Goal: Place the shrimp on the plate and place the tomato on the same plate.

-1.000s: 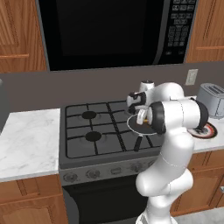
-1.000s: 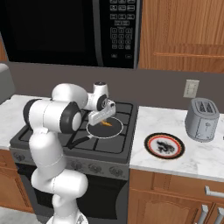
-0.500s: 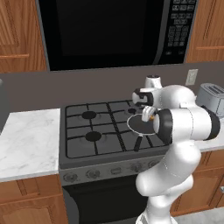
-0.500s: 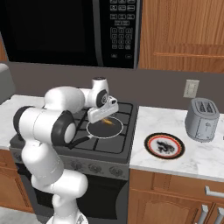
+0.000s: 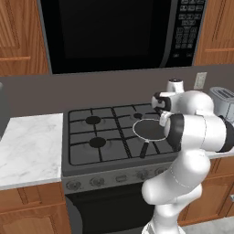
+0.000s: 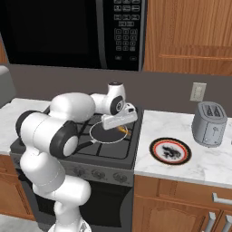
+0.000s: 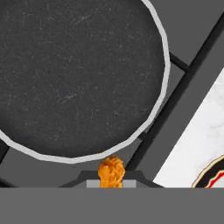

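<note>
One gripper point(image 7: 111, 183) clamped on orange shrimp point(image 7: 110, 171), above frying pan point(image 7: 74, 78) rim, plate point(image 6: 170, 151) on counter

plate point(image 7: 215, 174) cut off at corner (hand view), shrimp point(image 7: 111, 172) partly hidden below

Dark white-rimmed frying pan point(image 5: 150, 129) mid-frame on black stove point(image 5: 105, 137), microwave point(image 5: 119, 32) above, toaster point(image 6: 209, 123) at right

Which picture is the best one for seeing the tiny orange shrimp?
The hand view: the tiny orange curved shrimp sits big and close between the gripper tips, above the dark white-rimmed frying pan. The right base view shows just an orange speck under the hand. The left base view hides it behind the arm.
</note>
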